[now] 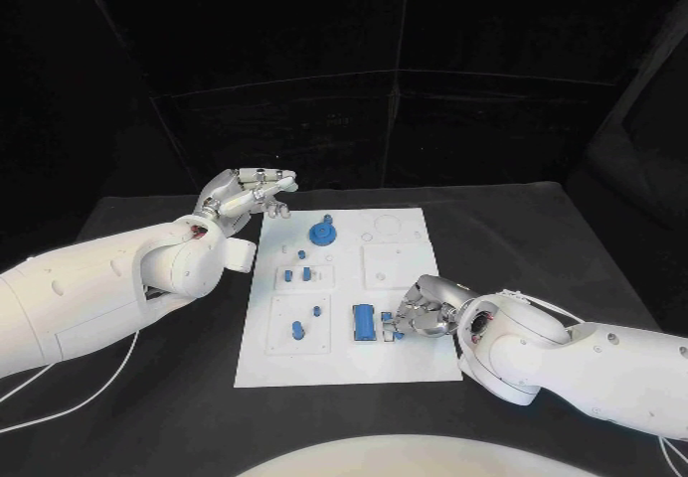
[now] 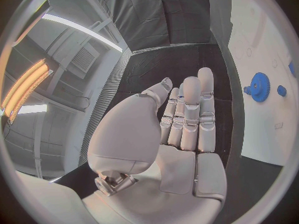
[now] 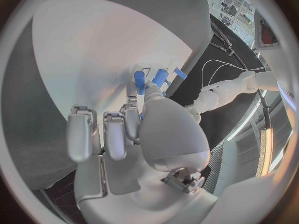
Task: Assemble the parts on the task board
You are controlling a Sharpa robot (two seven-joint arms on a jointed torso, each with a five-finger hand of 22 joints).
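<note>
We work at the task board (image 1: 409, 368) with the right hand (image 1: 419, 314), its fingertips pinching a small blue part (image 1: 389, 329) beside the blue block (image 1: 366, 322) on the board's near half. We should press straight down, gently (misalignment jams). The left hand (image 1: 247, 195) hangs empty, fingers apart, off the board's far left corner.

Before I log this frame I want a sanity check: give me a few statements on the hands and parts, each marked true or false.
1. The left hand holds a blue part. False: it holds nothing, fingers apart, at the far left corner of the task board.
2. The right hand is at the blue block. True.
3. The blue gear lies off the board. False: it sits on the board.
4. The right hand is over the board's near right part. True.
</note>
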